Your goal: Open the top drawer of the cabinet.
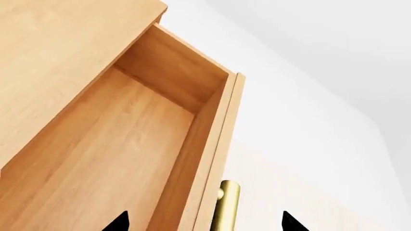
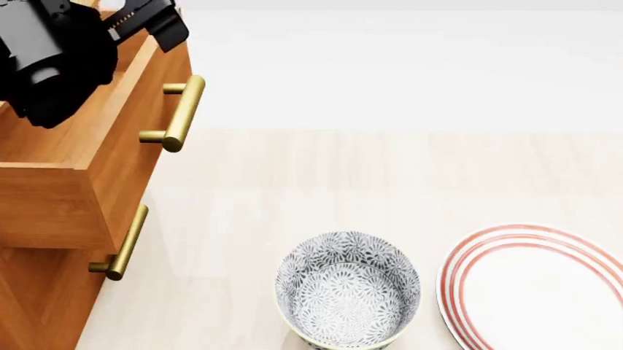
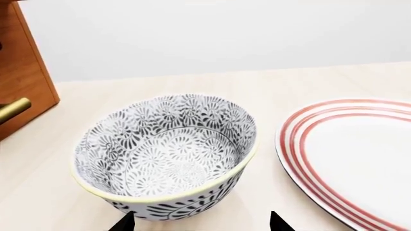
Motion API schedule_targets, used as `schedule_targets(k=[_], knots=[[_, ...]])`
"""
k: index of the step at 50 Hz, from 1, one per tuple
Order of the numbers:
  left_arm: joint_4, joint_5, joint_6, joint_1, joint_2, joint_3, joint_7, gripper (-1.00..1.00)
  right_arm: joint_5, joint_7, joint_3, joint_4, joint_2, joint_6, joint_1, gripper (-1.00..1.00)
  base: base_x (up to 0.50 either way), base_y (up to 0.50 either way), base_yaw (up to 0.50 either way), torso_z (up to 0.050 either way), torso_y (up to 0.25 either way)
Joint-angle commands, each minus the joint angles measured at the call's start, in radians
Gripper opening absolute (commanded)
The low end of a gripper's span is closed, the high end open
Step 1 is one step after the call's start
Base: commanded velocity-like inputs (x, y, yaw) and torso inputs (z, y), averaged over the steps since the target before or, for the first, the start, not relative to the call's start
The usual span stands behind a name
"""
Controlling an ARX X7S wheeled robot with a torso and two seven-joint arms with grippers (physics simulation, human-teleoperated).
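Standing pulled well out from the cabinet [image 2: 39, 292], the top drawer [image 2: 93, 157] shows a bare interior. Left gripper [image 1: 204, 222] spread wide, tips straddling the brass handle [image 2: 180, 113], gripping nothing. Right gripper [image 3: 200, 222] parted, empty, near the patterned bowl [image 3: 163, 154].

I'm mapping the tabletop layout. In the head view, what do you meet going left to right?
cabinet → top drawer's brass handle → patterned bowl → red-ringed plate
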Motion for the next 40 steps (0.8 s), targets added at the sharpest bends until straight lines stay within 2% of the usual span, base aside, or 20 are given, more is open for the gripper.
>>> schedule_targets(k=[1,15,23,34,40], knots=[[-0.047,-0.009,0.001,-0.002,0.021,-0.052,0.035,1.0,-0.018,-0.021,0.015,-0.002,-0.015,-0.004,-0.002,1.0,0.0,0.0,0.0,0.0,0.0],[-0.05,0.023,-0.04,0.005,0.027,-0.158,0.031,1.0,-0.018,-0.026,0.01,0.01,-0.016,-0.011,0.0,1.0,0.0,0.0,0.0,0.0,0.0],[-0.049,0.066,-0.07,0.0,0.038,-0.197,0.068,1.0,-0.017,-0.026,0.008,0.009,-0.015,-0.012,-0.001,1.0,0.0,0.0,0.0,0.0,0.0],[-0.047,0.086,-0.1,-0.009,0.05,-0.22,0.109,1.0,-0.016,-0.024,0.005,0.002,-0.01,-0.011,-0.003,1.0,0.0,0.0,0.0,0.0,0.0],[-0.042,0.026,-0.108,-0.008,0.057,-0.173,0.129,1.0,-0.018,-0.025,0.001,0.0,-0.008,-0.01,-0.003,1.0,0.0,0.0,0.0,0.0,0.0]])
